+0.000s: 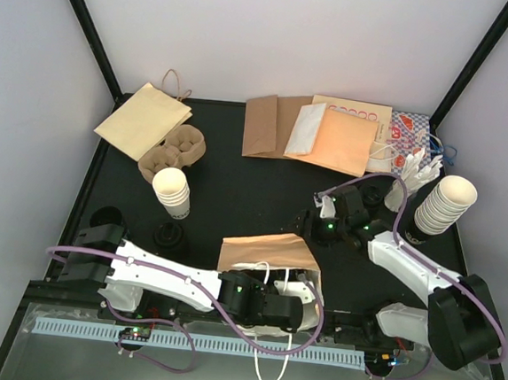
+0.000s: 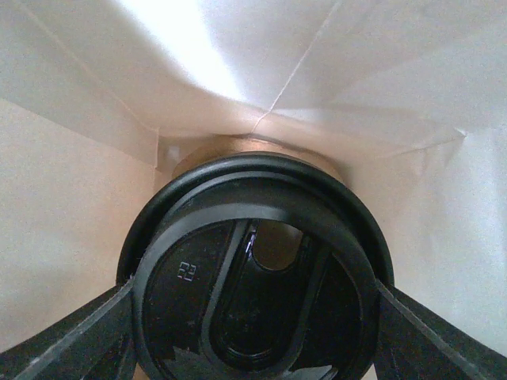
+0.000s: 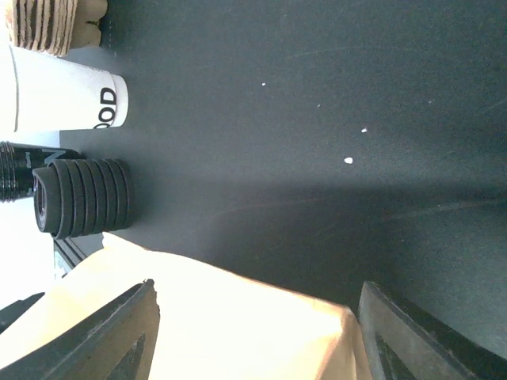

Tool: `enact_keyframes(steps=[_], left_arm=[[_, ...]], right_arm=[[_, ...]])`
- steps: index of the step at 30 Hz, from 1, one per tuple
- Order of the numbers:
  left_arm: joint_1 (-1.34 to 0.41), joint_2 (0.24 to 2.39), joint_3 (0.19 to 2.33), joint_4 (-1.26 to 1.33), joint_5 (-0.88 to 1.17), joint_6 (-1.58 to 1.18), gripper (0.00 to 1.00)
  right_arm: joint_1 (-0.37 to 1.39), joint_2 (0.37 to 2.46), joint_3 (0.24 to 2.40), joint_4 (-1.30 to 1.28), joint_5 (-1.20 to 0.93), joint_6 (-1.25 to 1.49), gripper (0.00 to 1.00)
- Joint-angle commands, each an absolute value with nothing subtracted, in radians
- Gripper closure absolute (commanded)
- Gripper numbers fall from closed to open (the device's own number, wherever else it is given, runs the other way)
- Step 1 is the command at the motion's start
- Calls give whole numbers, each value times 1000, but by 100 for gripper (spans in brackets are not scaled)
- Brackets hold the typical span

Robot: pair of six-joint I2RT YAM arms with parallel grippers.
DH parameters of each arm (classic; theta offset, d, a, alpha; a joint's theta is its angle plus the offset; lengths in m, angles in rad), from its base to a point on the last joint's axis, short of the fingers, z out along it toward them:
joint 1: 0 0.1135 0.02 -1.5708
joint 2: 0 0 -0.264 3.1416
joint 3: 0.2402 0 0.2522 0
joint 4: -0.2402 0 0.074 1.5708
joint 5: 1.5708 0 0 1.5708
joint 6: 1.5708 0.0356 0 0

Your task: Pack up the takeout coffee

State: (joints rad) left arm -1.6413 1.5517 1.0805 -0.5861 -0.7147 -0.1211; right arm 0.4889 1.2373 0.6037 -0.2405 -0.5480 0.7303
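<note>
Closest in, left pincer [image 2: 253,291] is clamped on the lidded cup [image 2: 257,261], fingers against the black lid's rim; both sit inside the brown bag [image 1: 267,249] standing on the surface [image 1: 236,188]. Just beyond, right pincer [image 3: 257,289] stands apart over the bag's far edge, gripping nothing. Farther left: lid stack [image 1: 170,236], lidless cup stack [image 1: 172,192], pulp carrier [image 1: 173,152].

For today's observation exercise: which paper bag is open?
The brown bag nearest the arms, with the left gripper inside; the other bags lie flat at the back.
</note>
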Motion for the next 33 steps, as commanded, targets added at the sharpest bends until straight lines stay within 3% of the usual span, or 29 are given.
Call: enact_keyframes(steps=[1, 33], left_arm=[[-1615, 1548, 1129, -658, -723, -149, 58], [-1519, 1478, 1189, -721, -510, -82, 59]], right_arm=[[495, 1172, 639, -321, -464, 644, 28], [495, 925, 680, -577, -406, 421, 27]])
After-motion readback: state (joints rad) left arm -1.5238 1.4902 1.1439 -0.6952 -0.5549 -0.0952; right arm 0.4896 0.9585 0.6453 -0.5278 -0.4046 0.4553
